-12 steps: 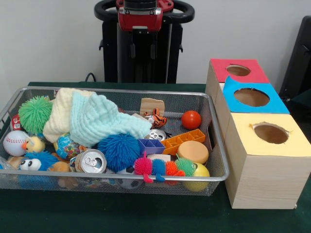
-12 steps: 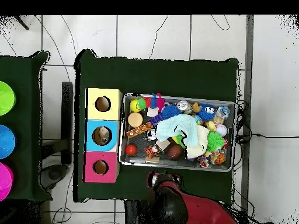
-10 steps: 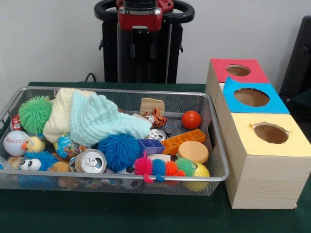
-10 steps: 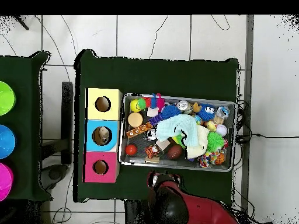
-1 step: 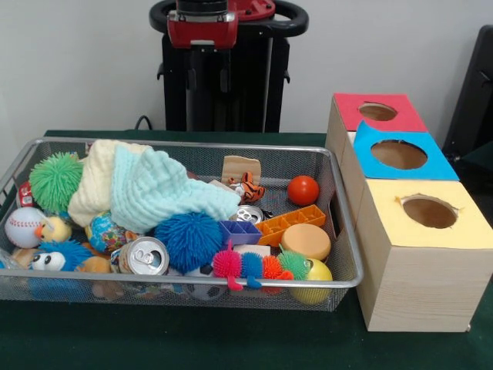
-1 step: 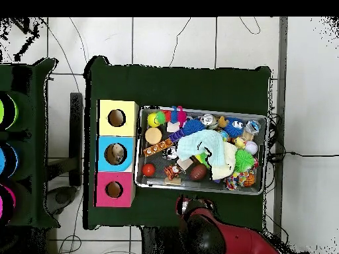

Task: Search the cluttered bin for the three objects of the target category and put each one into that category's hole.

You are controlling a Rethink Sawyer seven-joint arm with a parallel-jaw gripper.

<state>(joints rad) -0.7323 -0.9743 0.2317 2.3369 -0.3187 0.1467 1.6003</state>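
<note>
A wire mesh bin (image 5: 192, 287) (image 6: 141, 149) holds a jumble of toys. Among them are a green spiky ball (image 5: 55, 180), a blue spiky ball (image 5: 189, 240), a baseball (image 5: 23, 226), a red ball (image 5: 303, 190), a yellow ball (image 5: 316, 272), a drink can (image 5: 144, 256), a tiger figure (image 5: 247, 187) and pale folded cloths (image 5: 154, 189). To the bin's right stand three boxes with round holes: red (image 5: 354, 116), blue (image 5: 431, 166) and yellow (image 5: 400, 223). My gripper (image 5: 202, 73) hangs drawn back behind the bin, over none of the toys and holding nothing I can see.
An orange ridged block (image 5: 293, 222), a tan disc (image 5: 306, 240), a wooden block (image 5: 240, 167) and a multicoloured fuzzy caterpillar (image 5: 258, 267) lie on the bin's right side. From overhead, something pale shows inside the blue box's hole (image 6: 116, 153). Green cloth (image 5: 231, 339) covers the table.
The arm's end has shifted a little to the left in the front view, to the right in the overhead view. Nothing in the bin has moved.
</note>
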